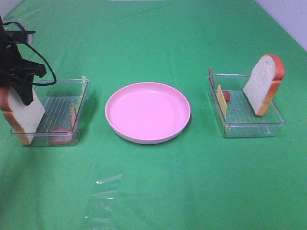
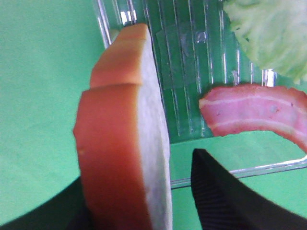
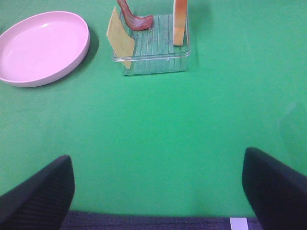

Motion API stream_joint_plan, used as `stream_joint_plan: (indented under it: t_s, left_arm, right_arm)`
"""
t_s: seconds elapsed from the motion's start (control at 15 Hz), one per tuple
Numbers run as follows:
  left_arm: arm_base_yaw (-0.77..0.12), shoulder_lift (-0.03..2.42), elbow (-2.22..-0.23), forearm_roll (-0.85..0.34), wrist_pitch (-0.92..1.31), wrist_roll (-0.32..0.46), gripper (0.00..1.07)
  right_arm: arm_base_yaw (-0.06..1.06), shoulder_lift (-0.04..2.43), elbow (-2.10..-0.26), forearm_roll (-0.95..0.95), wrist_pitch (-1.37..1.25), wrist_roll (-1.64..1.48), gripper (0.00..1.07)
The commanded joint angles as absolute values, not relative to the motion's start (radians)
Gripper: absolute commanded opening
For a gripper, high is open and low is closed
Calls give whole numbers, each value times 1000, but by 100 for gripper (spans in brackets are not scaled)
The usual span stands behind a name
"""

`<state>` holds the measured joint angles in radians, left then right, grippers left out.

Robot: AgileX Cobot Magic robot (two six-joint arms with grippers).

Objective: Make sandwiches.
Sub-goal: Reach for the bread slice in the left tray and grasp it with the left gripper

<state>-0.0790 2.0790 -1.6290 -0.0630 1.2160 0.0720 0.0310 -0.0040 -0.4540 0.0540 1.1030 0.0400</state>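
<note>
**A:** Where is the left gripper [image 1: 23, 96]?

**B:** At the left edge of the frame, over the left tray [image 1: 79, 103]. Its fingers [image 2: 225, 201] straddle the left slice [image 1: 26, 117], which stands on edge at that tray's left end.

**A:** Is it clamped?

**B:** No, the jaws are part-open. One finger seems to lie against the crust. A strip of green shows between the other finger and the white face.

**A:** What else is in that tray?

**B:** There is lettuce [image 1: 84, 82] at its upper right corner and left bacon [image 1: 61, 134] near its lower edge.

**A:** And the right gripper [image 3: 158, 191]?

**B:** It is spread wide over bare cloth with nothing in it, well short of the right tray [image 1: 249, 128].

**A:** What is in that one?

**B:** The right slice [image 1: 263, 84] leans upright at its right end. The cheese [image 1: 221, 100] stands against the left wall, with right bacon [image 3: 136, 19] beside it. The plate [image 1: 147, 112] sits in the centre, between the trays.
</note>
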Motion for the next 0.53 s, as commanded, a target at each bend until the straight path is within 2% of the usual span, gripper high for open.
stream_joint_plan:
  t_s: [0.07,0.13,0.27,0.53]
  left_arm:
    - [-83,2083,-1631,-69,1293,43,44]
    - [-83,2083,-1631,-69,1293,0,27]
    - [-83,2083,-1631,-69,1298,-24,0]
    - [-83,2081,-1631,-69,1303,-32,0]
  right_arm:
    - [31,-32,-452,50,1099,36,91]
    - [31,-32,-452,50,1099,36,91]
    - [31,-32,-452,50,1099,36,91]
    - [31,-32,-452,50,1099,36,91]
